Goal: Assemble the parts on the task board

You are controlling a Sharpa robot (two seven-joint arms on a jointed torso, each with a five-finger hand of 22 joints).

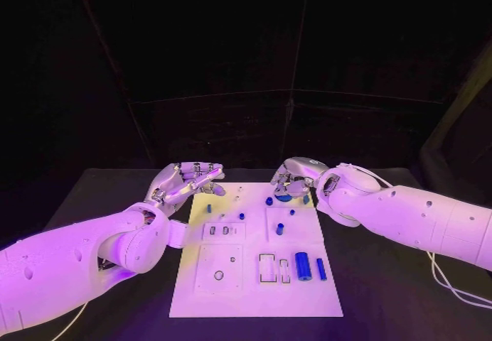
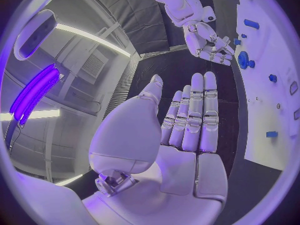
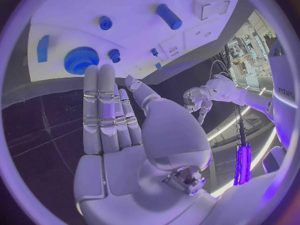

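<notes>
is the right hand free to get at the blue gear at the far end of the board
Probably yes. The right hand is open and holds nothing, fingers stretched toward the blue gear on the task board. Nothing lies between them; the left hand is off to the side.

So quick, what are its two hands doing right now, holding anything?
Left hand: open, fingers straight, holding nothing, off the task board's far left corner.
Right hand: open, fingers straight, holding nothing, by the blue gear.

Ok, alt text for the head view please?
A white task board lies on a black table with small blue parts on it. The left hand and right hand hover at its far end, both holding nothing.
</notes>
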